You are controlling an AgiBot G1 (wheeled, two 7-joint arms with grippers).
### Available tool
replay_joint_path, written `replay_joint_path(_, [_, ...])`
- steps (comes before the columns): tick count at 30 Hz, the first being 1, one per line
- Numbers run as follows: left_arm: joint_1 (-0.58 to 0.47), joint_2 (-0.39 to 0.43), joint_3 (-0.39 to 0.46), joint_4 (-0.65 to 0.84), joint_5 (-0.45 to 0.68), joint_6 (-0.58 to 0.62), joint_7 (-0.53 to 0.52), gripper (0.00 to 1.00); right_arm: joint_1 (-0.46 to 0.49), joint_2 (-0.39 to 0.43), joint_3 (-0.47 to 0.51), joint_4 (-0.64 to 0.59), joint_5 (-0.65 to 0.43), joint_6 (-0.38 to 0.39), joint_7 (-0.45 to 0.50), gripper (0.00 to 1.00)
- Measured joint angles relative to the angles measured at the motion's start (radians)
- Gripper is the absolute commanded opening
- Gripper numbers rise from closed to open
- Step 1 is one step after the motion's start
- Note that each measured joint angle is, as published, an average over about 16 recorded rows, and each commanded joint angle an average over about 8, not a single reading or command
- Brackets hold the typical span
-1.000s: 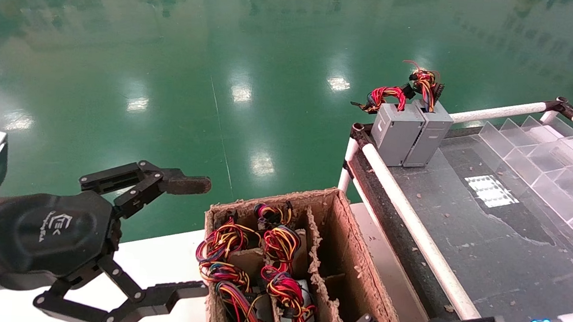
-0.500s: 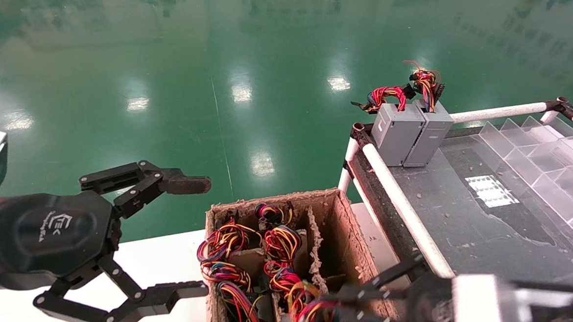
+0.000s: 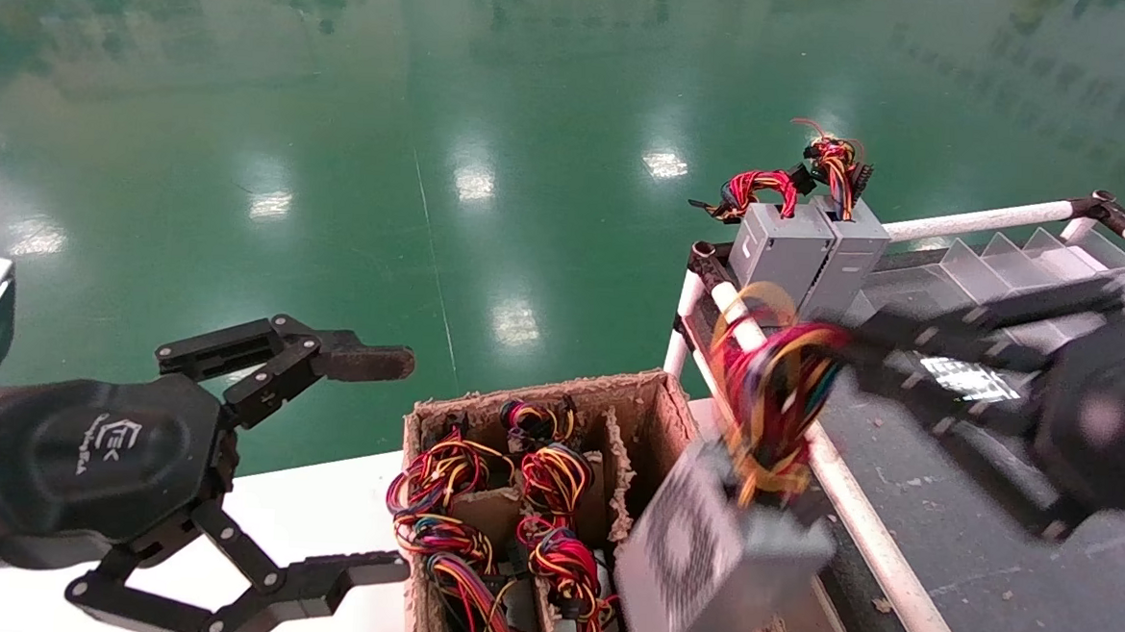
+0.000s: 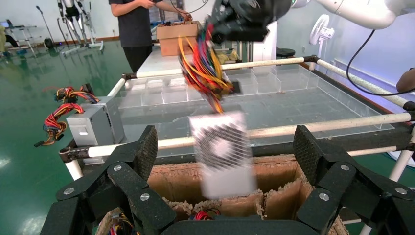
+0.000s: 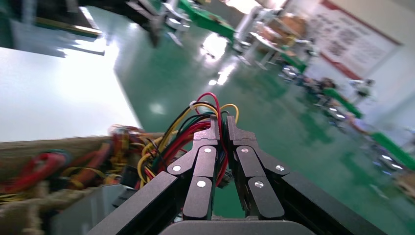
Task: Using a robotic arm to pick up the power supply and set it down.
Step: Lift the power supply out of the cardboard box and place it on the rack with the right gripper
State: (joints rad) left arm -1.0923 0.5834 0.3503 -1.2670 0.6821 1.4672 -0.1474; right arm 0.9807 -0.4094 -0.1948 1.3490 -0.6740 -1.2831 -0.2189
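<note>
**Power supply hanging by its wires above the cardboard box**

Landmark throughout: the cardboard box (image 3: 634, 426) with paper dividers, packed with more looped wire bundles.

Right gripper (image 3: 844, 355), the working robotic arm, reaching in from the tray side of the box, fingers pinched tight on the red, yellow and orange wire bundle (image 3: 768, 394); right wrist view confirms the closed fingertips (image 5: 219, 128) with wires squeezed between them. Power supply (image 3: 704, 555) dangling below that bundle, tilted, perforated vent face turned toward the camera, over the box's corner nearest the white rail (image 3: 842, 494) and clear of the dividers. Blurred, so probably swinging.

Left gripper (image 3: 386, 466) parked on the opposite side of the box, over the white table (image 3: 321, 515), fingers spread wide, holding nothing.

Beyond the rail, a dark tray surface (image 3: 977, 482) with two joined grey boxes (image 3: 806, 261) standing at its far corner.

Doing this step well, as a judgement: best to carry slowly so the hanging weight stops swaying, lift high enough for the casing to pass over the rail, then lower onto the tray near the two grey boxes without knocking them, opening the fingers only once the casing rests flat. Risk: wires slipping through the pinch.

Writing: a white logo on the left gripper's hexagonal palm (image 3: 108, 446), lettering too small to read. No other legible labels.
</note>
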Motion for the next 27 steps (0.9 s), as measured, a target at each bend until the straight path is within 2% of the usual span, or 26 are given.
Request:
replay_joint_path(9, [0.000,0.000,0.000,0.000,0.000,0.000,0.000,1.00,-0.092,0.102,0.100,-0.026,0.027,0.112,-0.053,0.00])
replay_joint_path(14, [0.000,0.000,0.000,0.000,0.000,0.000,0.000,1.00,-0.155,0.164,0.151,-0.069,0.033,0.149,-0.079,0.00])
replay_joint_path(19, [0.000,0.000,0.000,0.000,0.000,0.000,0.000,1.00,-0.230,0.220,0.202,-0.142,0.045,0.147,-0.108,0.00])
replay_joint_path(27, [0.000,0.000,0.000,0.000,0.000,0.000,0.000,1.00,-0.355,0.263,0.272,-0.277,0.069,0.085,-0.160,0.00])
